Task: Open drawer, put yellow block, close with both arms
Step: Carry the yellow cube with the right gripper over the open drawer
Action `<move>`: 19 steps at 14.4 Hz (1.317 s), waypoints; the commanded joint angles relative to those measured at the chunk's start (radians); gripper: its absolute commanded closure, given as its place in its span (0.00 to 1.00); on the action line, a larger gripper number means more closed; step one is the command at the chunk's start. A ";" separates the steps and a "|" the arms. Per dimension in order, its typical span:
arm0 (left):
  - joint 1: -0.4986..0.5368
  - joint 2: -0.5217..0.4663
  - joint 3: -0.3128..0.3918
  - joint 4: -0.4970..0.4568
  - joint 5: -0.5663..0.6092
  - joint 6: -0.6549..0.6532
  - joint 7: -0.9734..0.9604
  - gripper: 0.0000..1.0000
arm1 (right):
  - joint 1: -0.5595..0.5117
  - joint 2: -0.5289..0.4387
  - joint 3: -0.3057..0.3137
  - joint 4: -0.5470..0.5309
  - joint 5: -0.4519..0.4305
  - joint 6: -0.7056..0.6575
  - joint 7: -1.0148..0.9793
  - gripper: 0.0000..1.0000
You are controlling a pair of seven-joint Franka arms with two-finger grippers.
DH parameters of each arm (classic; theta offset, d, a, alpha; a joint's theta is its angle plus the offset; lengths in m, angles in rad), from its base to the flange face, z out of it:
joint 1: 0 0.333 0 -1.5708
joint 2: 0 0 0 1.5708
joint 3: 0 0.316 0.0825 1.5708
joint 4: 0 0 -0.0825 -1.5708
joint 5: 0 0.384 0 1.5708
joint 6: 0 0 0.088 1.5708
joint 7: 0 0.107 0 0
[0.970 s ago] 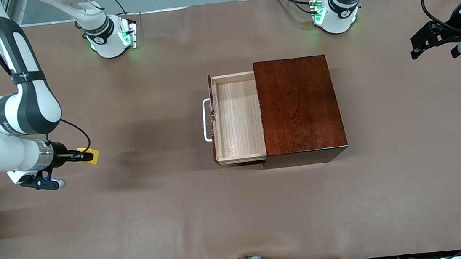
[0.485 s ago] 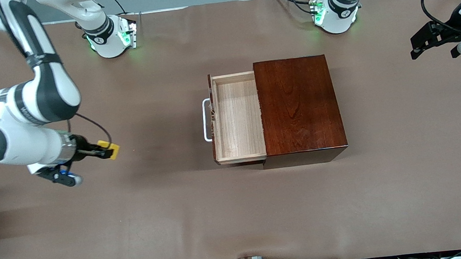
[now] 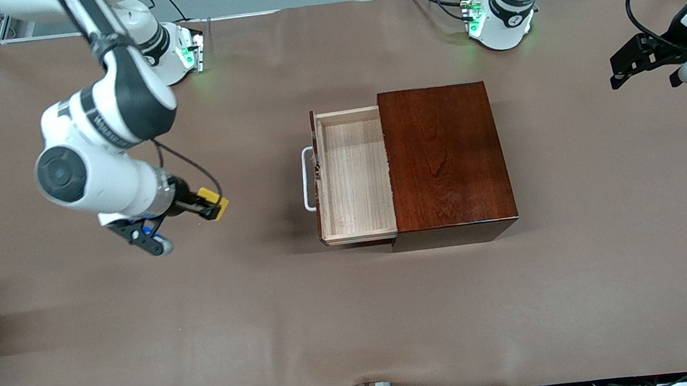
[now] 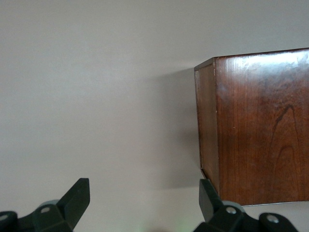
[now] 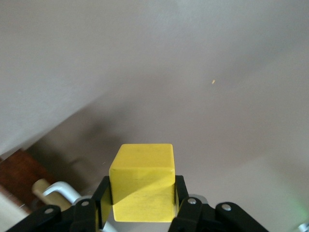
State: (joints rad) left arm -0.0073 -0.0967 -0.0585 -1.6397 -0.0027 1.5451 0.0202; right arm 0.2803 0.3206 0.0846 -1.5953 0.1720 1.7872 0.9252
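The carry step is in hand: the right gripper (image 3: pixel 209 207), at centre left of the frame, is clamped on the yellow block (image 3: pixel 217 204) in the air over bare surface (image 3: pixel 268 326), short of the drawer (image 3: pixel 354 176). The drawer stands pulled out of the wooden box (image 3: pixel 446 161), its pale tray empty. Next the block must clear the white handle (image 3: pixel 307 179) and the drawer's dark front edge, then come down inside the walls. Open room lies all round. The left gripper (image 3: pixel 646 66) waits at upper right, fingers apart
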 commanded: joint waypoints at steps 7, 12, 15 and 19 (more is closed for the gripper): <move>0.017 -0.011 -0.011 -0.014 -0.014 -0.008 0.020 0.00 | 0.190 0.005 -0.013 0.098 0.014 -0.017 0.395 1.00; 0.017 -0.009 -0.011 -0.014 -0.013 -0.008 0.021 0.00 | 0.286 0.038 -0.013 0.112 0.014 0.009 0.636 1.00; 0.017 -0.011 -0.011 -0.014 -0.011 -0.008 0.023 0.00 | 0.316 0.049 -0.013 0.112 0.026 0.038 0.739 1.00; 0.017 -0.011 -0.009 -0.016 -0.011 -0.008 0.021 0.00 | 0.361 0.075 -0.013 0.112 0.037 0.130 0.889 1.00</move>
State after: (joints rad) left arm -0.0072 -0.0966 -0.0586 -1.6497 -0.0027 1.5451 0.0204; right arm 0.6072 0.3723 0.0828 -1.5122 0.1862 1.8885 1.7306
